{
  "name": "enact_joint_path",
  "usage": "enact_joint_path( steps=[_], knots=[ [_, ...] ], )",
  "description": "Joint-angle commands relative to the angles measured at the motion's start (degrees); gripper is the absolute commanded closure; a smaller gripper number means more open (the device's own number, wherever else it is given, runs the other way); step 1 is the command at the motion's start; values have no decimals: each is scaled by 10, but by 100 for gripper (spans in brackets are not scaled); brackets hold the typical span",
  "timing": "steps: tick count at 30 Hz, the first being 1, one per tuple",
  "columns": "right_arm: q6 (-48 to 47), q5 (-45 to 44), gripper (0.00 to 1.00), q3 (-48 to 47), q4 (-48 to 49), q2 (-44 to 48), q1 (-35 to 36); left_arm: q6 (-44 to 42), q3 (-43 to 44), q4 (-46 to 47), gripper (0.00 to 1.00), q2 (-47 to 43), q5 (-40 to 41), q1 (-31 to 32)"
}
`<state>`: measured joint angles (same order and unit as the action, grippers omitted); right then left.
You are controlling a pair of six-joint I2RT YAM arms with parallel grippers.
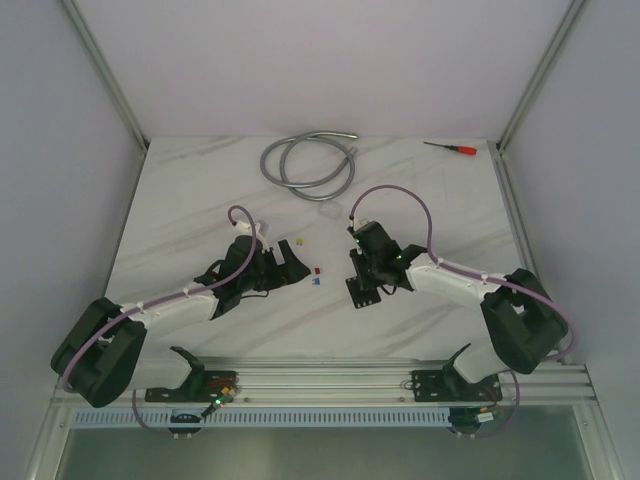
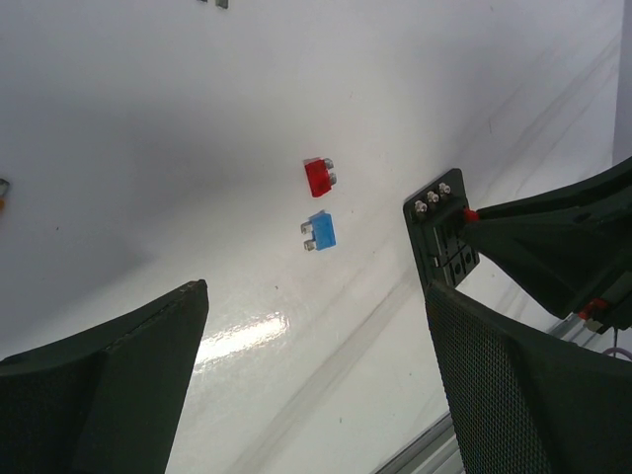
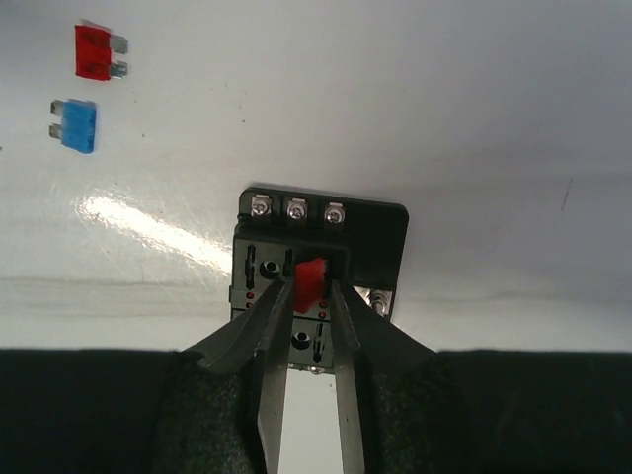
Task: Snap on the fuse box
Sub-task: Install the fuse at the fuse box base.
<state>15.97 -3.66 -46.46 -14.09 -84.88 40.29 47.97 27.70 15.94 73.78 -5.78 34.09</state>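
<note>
The fuse box (image 3: 367, 233), a small black block with three screws along its far edge, lies flat on the white table below my right gripper (image 3: 308, 286). A red fuse (image 3: 310, 280) stands in one of its slots. My right fingertips flank that fuse, slightly apart, with a thin gap showing on the right side. In the top view the fuse box (image 1: 361, 294) sits under the right gripper (image 1: 362, 283). The left wrist view shows the fuse box (image 2: 444, 233) just past my left gripper (image 2: 316, 296), which is wide open over bare table and holds nothing.
A loose red fuse (image 2: 317, 177) and a blue fuse (image 2: 320, 232) lie between the two grippers, and a yellow fuse (image 1: 299, 241) lies farther back. At the back are a coiled metal hose (image 1: 308, 165), a small clear cover (image 1: 327, 212) and a red-handled screwdriver (image 1: 452, 148).
</note>
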Motion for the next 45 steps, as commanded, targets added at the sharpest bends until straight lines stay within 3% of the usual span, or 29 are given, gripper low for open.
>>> enact_joint_path(
  steps=[1,24,45],
  knots=[
    [6,-27,71,-14,-38,7,1,0,11,-8,0,-4,-5,-3],
    [29,-27,59,-57,-57,14,1,-1,10,-10,0,-8,-5,-4],
    [45,-48,81,-69,-82,-21,1,-1,12,-10,0,-5,-5,-3]
  ],
)
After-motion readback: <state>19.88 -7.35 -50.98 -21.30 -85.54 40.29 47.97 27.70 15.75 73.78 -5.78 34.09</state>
